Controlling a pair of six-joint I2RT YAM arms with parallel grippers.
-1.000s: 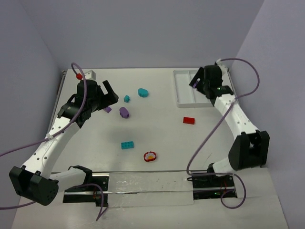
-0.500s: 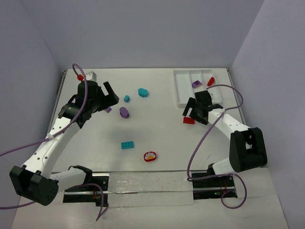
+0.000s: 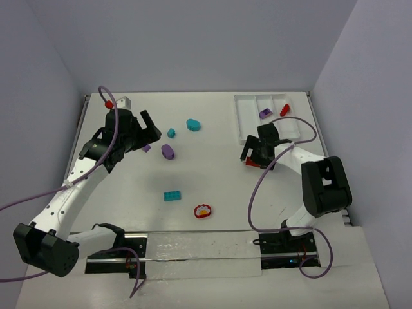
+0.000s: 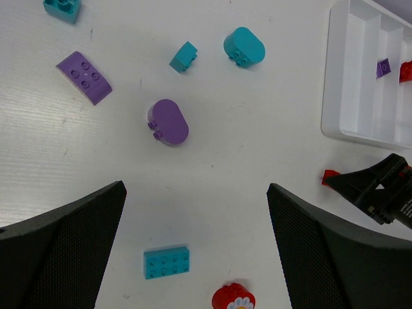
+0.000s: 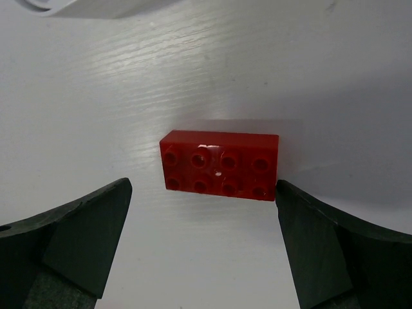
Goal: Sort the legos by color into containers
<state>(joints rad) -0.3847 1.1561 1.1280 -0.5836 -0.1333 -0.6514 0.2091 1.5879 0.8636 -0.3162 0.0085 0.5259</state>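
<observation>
1. The right tool (image 5: 203,193) hangs low over the red brick (image 5: 220,165), its jaws apart and one to each side of the brick's length. The brick sits between them, so a simple close looks enough to catch it. The right-hand finger is just beside the brick's end and the other stands well off; neither visibly touches it.
2. The red brick lies flat on the counter (image 3: 212,174), studs up, near the tray (image 3: 239,122) but outside it. Being so close to the tray, it probably needs only a short carry.
3. In the tray, a purple piece (image 3: 264,113) rests in the middle compartment and a red piece (image 3: 284,109) in the outer one beside it. That likely marks the outer compartment as the red brick's place. The compartment nearest the loose pieces shows nothing in it and is presumably for teal.
4. The left tool (image 4: 196,190) is held above the counter with its jaws wide apart and nothing between them. From there its camera looks over the loose pieces, which suits choosing one.
5. Unsorted on the counter are:
   - a purple rounded piece (image 4: 168,121) and a purple brick (image 4: 84,77);
   - a teal rounded piece (image 4: 244,47), a small teal piece (image 4: 184,56) and two teal bricks (image 4: 167,262);
   - the red round piece with the white-yellow top (image 3: 203,210), nearest the arm bases.
6. Most of the sorting remains to be done.
</observation>
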